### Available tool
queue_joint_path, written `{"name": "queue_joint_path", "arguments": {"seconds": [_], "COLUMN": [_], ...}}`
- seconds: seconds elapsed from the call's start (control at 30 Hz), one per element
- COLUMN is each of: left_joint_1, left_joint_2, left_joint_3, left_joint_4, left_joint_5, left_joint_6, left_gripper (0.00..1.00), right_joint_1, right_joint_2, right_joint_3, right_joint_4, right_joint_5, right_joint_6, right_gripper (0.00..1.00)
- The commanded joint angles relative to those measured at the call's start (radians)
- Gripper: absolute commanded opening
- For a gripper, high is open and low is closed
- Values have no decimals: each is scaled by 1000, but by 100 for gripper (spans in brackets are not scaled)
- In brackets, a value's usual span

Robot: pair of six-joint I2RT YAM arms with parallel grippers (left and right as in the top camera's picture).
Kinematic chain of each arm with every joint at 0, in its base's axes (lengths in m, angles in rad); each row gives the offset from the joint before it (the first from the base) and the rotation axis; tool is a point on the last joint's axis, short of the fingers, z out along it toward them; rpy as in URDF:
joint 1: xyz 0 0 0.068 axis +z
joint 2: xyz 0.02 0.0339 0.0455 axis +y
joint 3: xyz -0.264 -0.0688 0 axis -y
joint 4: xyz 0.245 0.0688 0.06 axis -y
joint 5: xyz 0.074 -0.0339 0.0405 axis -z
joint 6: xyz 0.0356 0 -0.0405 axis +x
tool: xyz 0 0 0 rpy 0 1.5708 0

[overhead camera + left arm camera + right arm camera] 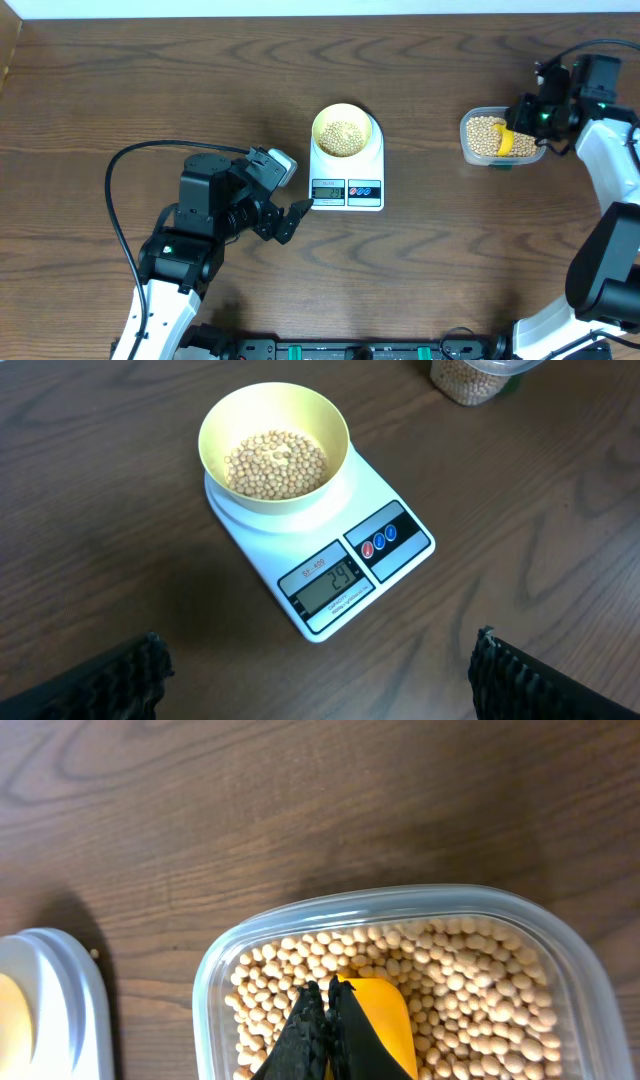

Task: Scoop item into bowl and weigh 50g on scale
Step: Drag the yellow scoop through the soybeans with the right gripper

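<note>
On the tabletop (150, 90), the scale (262, 552) sits mid-frame in the overhead view and carries the bowl (320, 412), which looks light and rigid; the left gripper (287, 222) waits at the scale's lower left, open and empty. In the clear container (466, 128) at upper right, the right gripper (322, 1000) is clamped on the stiff yellow scoop (380, 1020). The beans (470, 980), lying in both bowl and container, are tiny, hard and round, likely to roll and spill, so they are best taken by the scoopful, never pinched.

The left gripper (294, 217) reaches forward from a bent arm, its fingers (130, 675) spread wide apart. The right gripper (324, 1005) points steeply downward, its fingers pinched together on the yellow scoop (378, 1020) at their tips.
</note>
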Motion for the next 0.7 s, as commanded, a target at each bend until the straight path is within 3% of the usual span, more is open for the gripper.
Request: {"name": "queue_joint_path", "arguments": {"seconds": [0.0,0.67], "left_joint_1": [5,5], "left_joint_2": [2,2], "left_joint_3": [-9,-9], "left_joint_4": [2,2], "left_joint_5": [-6,-6], "left_joint_6": [-13,-13], "left_gripper": [98,98], "right_joint_1": [-35,-185], "right_joint_2": [11,11], "right_joint_3": [-17,-17], "right_joint_4": [-2,22], "right_joint_5": [-101,-276], "right_joint_6": [30,105], "right_gripper": [1,1]}}
